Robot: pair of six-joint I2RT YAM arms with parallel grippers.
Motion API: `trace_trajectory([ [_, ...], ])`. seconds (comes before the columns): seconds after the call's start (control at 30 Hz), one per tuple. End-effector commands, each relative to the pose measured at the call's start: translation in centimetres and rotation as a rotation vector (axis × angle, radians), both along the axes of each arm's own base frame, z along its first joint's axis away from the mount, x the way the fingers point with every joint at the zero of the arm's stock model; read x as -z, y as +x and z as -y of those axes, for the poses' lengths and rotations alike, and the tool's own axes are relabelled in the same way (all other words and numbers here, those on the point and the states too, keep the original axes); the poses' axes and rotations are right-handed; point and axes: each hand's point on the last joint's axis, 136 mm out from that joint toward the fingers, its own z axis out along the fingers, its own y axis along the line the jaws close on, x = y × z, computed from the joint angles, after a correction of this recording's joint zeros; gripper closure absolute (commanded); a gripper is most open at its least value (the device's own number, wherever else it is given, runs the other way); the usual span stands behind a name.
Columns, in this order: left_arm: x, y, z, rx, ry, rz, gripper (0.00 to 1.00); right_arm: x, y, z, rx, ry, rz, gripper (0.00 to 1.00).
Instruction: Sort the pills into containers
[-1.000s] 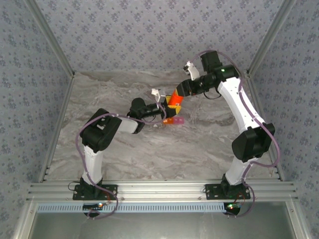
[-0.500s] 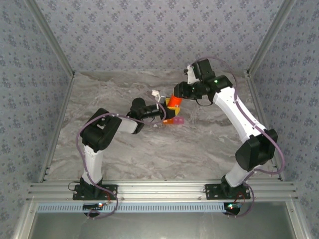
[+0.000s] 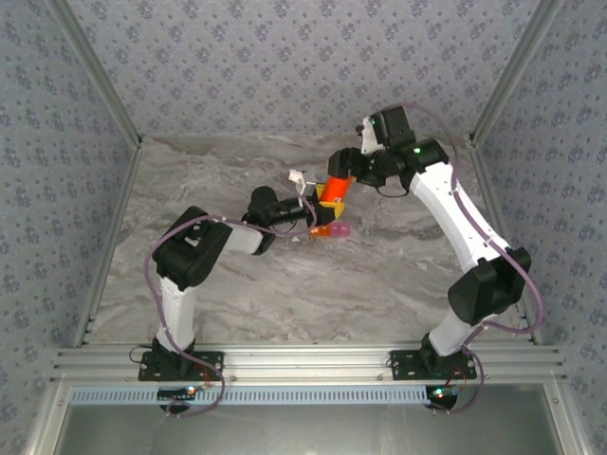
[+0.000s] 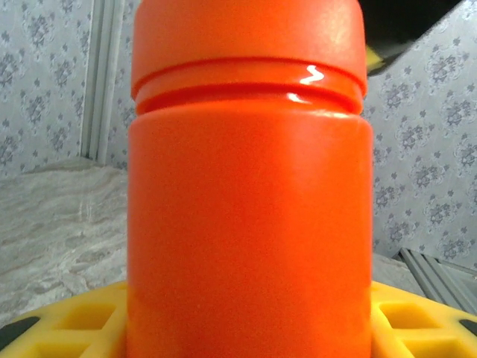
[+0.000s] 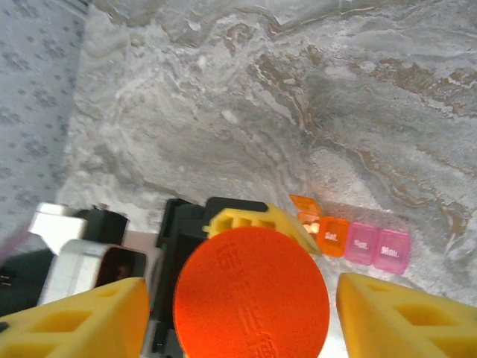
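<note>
The desk [image 3: 379, 284] has a grey marble pattern with brownish veins. Walls [image 3: 285, 66] with pale blue-grey flowered wallpaper stand on three sides, with aluminium posts [image 3: 95, 71] at the corners. An aluminium rail [image 3: 303, 360] runs along the near edge. The light is even.

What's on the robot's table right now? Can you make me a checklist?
Surface: grey marbled table.
Job's things: pill box, orange and pink cells, flat on the table, one orange lid up; pills too small to tell.
Clutter: nothing seen.
Grippers: left gripper shut on the orange bottle; right gripper open above its cap.
Cables: purple cables looped along both arms.
Surroundings: patterned walls, metal rail in front.
</note>
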Motion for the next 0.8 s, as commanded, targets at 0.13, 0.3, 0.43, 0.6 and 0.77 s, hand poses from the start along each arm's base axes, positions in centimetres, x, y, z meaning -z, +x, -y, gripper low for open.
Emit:
trace_trajectory([
  [0.13, -3.4, -0.5, 0.1, 0.012, -0.075, 0.086, 1.00, -3.7, -0.8, 0.6, -0.190, 0.035, 0.075, 0.16],
  [0.3, -3.3, -0.5, 0.2, 0.013, -0.075, 0.082, 1.00, -1.9, -1.3, 0.4, -0.331, -0.024, 0.088, 0.16],
  [0.43, -3.4, -0.4, 0.2, 0.014, -0.076, 0.081, 1.00, -0.6, -1.0, 0.9, -0.347, -0.069, 0.072, 0.17],
  [0.6, -3.3, -0.4, 0.3, 0.015, -0.076, 0.081, 1.00, 0.4, -1.0, 0.7, -0.350, -0.054, 0.050, 0.20],
  [0.77, -3.3, -0.4, 0.3, 0.015, -0.076, 0.081, 1.00, 1.0, -1.1, 0.4, -0.358, -0.040, 0.039, 0.26],
])
